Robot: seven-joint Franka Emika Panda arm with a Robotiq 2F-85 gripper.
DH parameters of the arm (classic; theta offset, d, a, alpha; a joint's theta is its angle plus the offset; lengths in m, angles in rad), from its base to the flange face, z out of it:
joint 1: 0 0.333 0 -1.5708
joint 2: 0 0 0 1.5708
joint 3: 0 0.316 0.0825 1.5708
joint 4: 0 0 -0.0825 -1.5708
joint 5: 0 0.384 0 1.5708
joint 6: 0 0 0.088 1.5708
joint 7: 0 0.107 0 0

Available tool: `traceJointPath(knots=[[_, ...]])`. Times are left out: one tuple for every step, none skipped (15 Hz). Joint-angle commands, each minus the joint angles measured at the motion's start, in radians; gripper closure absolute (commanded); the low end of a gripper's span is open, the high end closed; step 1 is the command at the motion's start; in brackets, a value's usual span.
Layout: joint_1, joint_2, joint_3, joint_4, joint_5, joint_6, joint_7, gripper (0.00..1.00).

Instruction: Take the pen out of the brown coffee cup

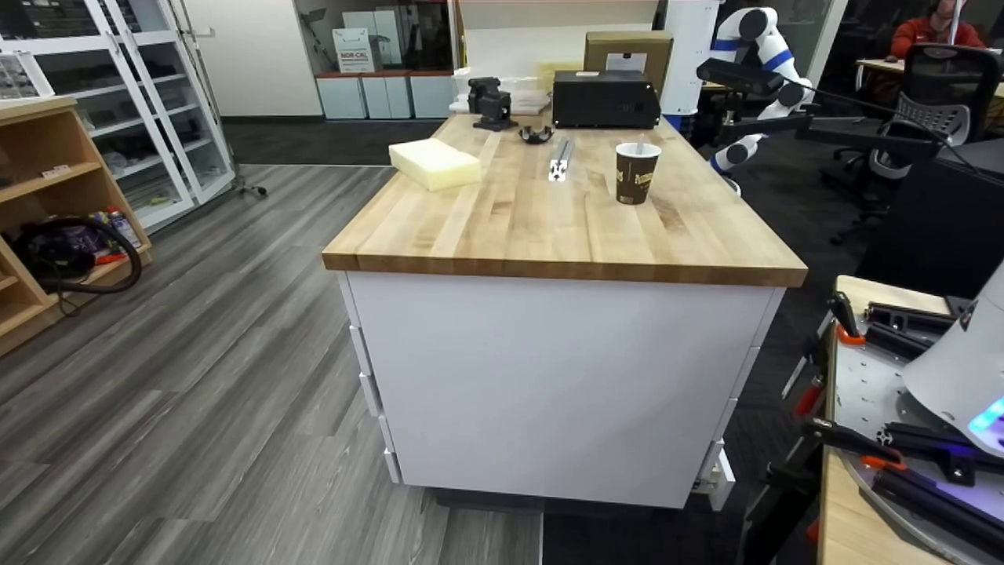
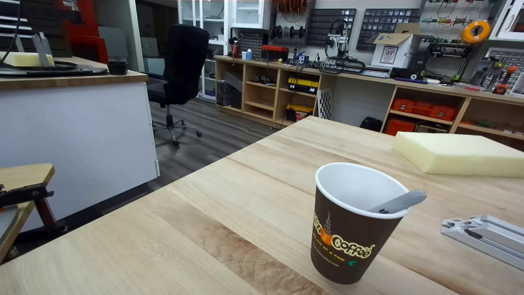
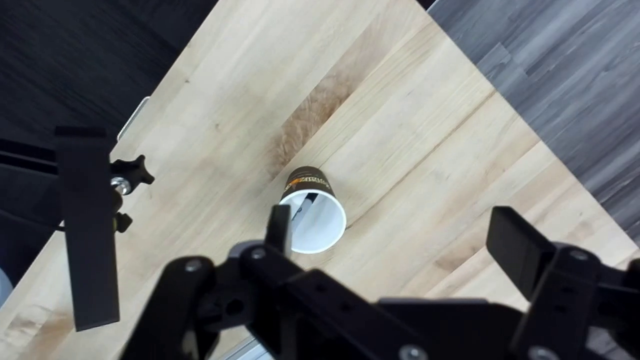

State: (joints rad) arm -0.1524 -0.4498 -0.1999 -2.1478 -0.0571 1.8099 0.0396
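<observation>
The brown coffee cup [image 1: 634, 179] stands upright on the wooden table; it also shows in an exterior view [image 2: 348, 241] and in the wrist view [image 3: 306, 177]. Its rim and inside are white. The pen, grey with a black lower part, leans inside the cup. Its grey end sticks out over the rim in an exterior view [image 2: 405, 202]; its black part shows inside the cup in the wrist view [image 3: 303, 206]. My gripper [image 3: 392, 230] is open and empty above the table. Its left finger overlaps the cup's rim and hides part of the pen. The gripper shows in neither exterior view.
A pale yellow foam block [image 1: 435, 163] and a metal profile [image 1: 561, 161] lie on the table near the cup. A black box [image 1: 605, 100] stands farther back. A black bar [image 3: 87, 225] on a mount stands at the table's edge in the wrist view.
</observation>
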Motion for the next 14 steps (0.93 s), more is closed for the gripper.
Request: traceJointPath(knots=[[-0.02, 0.004, -0.035, -0.013, 0.032, 0.076, -0.057, 0.0], [-0.02, 0.004, -0.042, -0.016, 0.036, 0.081, -0.07, 0.0], [-0.025, 0.01, -0.028, 0.003, 0.019, 0.044, -0.046, 0.0], [-0.025, 0.013, -0.033, 0.003, 0.022, 0.05, -0.052, 0.0], [-0.025, 0.015, -0.034, 0.003, 0.023, 0.053, -0.055, 0.0], [-0.025, 0.016, -0.034, 0.002, 0.024, 0.054, -0.057, 0.0], [-0.025, 0.016, -0.034, 0.002, 0.025, 0.054, -0.058, 0.0], [-0.025, 0.016, -0.034, 0.002, 0.025, 0.054, -0.058, 0.0], [-0.025, 0.016, -0.034, 0.002, 0.025, 0.054, -0.059, 0.0], [-0.02, 0.026, -0.035, 0.008, 0.028, 0.061, -0.071, 0.0], [-0.008, 0.046, -0.036, 0.016, 0.037, 0.071, -0.092, 0.0], [0.003, 0.062, -0.038, 0.021, 0.049, 0.079, -0.117, 0.0], [0.016, 0.087, -0.036, 0.029, 0.061, 0.092, -0.145, 0.0], [0.027, 0.11, -0.034, 0.035, 0.077, 0.103, -0.176, 0.0]])
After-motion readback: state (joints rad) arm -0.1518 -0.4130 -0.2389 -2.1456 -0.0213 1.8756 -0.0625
